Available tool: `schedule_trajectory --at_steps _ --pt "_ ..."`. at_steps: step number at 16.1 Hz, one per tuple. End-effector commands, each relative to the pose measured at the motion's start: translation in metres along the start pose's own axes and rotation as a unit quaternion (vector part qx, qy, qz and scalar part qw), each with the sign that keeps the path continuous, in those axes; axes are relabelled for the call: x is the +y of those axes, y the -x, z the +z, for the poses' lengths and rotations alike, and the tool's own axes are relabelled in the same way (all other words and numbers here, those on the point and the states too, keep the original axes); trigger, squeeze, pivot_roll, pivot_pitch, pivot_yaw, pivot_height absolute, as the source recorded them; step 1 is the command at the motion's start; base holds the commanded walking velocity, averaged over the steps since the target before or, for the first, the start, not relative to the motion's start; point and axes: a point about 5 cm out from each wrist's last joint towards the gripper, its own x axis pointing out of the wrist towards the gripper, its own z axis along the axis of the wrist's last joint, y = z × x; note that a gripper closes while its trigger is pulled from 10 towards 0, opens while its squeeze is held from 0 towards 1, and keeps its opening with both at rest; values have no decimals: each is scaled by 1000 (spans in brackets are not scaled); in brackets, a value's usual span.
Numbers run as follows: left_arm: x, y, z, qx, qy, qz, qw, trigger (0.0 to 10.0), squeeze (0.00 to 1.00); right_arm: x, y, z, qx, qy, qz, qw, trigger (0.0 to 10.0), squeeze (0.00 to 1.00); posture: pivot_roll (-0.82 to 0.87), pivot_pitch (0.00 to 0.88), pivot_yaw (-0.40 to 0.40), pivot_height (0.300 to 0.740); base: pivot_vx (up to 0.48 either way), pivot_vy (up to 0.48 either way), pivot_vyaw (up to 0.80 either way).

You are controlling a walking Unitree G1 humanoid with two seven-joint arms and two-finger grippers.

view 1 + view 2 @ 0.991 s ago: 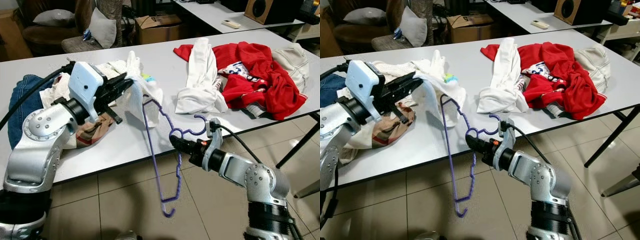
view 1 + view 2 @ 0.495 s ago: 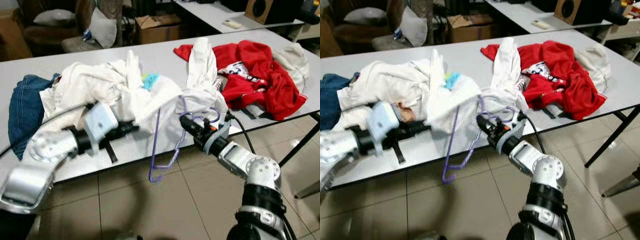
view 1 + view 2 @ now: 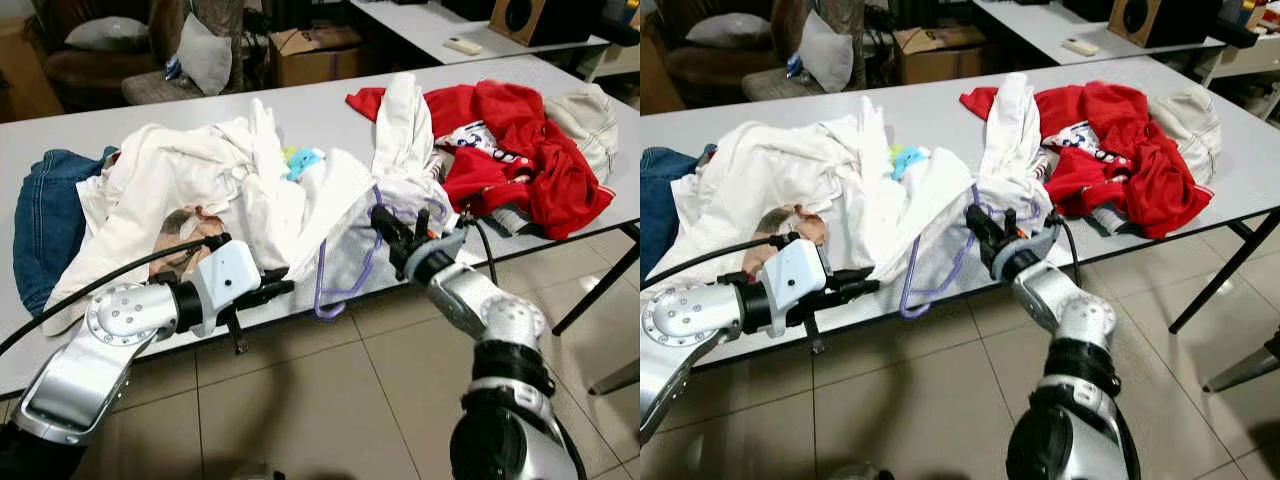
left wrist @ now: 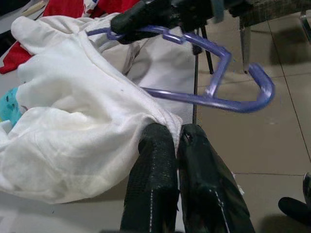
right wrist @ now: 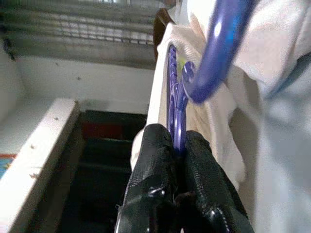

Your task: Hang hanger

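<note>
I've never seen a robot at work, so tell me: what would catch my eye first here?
Probably the purple hanger, pinched in the right gripper at the table's front edge and partly tucked into a white garment. The left gripper pinches that same white cloth lower down. Further right on the table lies a bright red garment.
</note>
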Motion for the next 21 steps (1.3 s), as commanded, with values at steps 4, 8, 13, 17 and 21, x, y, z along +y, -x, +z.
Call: schedule_trajectory --at_steps 4,8,13,17,21 --pt "-9 -1 11 -35 6 -45 998 0 0 20 -29 -2 -42 -37 26 998 10000 0 54 8 31 740 0 0 0" --pt "-9 -12 20 -59 0 -33 998 0 0 24 -47 -18 -12 8 6 1000 10000 0 64 5 27 740 0 0 0" --pt "-15 -19 39 -98 -17 -53 994 0 0 16 -53 -15 -40 54 -40 997 10000 0 65 4 25 740 0 0 0" --pt "-18 -28 49 -97 -50 -70 992 0 0 14 -54 -8 -88 30 -48 994 10000 0 63 0 30 740 0 0 0" --pt "-20 -28 49 -76 -71 -86 991 0 0 16 -52 6 -138 1 -47 989 10000 0 67 0 29 740 0 0 0"
